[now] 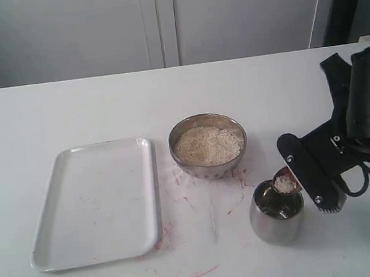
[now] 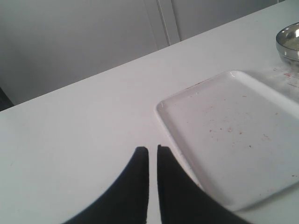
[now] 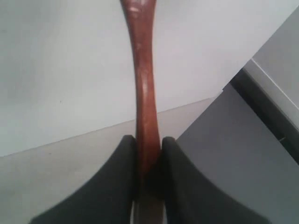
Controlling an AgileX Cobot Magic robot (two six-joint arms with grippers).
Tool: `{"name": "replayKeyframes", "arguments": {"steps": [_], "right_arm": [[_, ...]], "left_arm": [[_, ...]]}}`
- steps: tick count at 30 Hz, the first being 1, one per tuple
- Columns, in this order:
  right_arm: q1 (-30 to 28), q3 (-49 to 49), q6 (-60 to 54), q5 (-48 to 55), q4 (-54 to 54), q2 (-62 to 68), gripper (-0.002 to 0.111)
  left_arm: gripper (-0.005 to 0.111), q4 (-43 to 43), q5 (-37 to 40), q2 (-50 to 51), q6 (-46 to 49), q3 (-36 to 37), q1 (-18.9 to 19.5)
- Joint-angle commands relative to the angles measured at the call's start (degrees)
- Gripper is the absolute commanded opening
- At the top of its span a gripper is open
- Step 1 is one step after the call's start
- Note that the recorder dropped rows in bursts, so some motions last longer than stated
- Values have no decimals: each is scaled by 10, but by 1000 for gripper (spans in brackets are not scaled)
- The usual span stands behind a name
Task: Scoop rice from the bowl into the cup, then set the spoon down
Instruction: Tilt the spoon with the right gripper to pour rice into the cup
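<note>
The steel bowl, full of off-white rice, stands mid-table. To its right and nearer the front stands the shiny cup. The spoon hangs tilted over the cup's mouth with a heap of rice in its head. My right gripper is shut on the reddish-brown spoon handle; in the exterior view it reaches in from the right, just right of the cup. My left gripper hovers over the bare table beside the tray, its fingers almost touching with nothing between them. The bowl's rim shows at the edge of the left wrist view.
A white rectangular tray lies left of the bowl and shows up close as the tray in the left wrist view. Reddish smears mark the table round the bowl and cup. A pale wall stands behind the table.
</note>
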Motion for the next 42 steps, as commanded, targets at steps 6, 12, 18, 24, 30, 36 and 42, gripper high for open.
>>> {"name": "replayKeyframes", "arguments": {"steps": [6,12,18,24,30,36,42], "right_arm": [[11,0,-13,17,-23,1,0],[16,0,-35,16,-22,2,0],[43,0,-42,25,-36,24,0],[47,0,-31,39,-61,44,0],[47,0,-13,37,-71,44,0],[68,0,-8,36,-95,45,0],[68,0,1,50,-109,45,0]], "left_arm": [[14,-4,-1,-1,-1,-2,-2],[14,-4,-1,-1,-1,-2,-2],[14,-4,-1,-1,-1,-2,-2],[14,-4,-1,-1,-1,-2,-2],[14,-4,-1,-1,-1,-2,-2],[14,-4,-1,-1,-1,-2,-2],[14,-4,-1,-1,-1,-2,-2]]}}
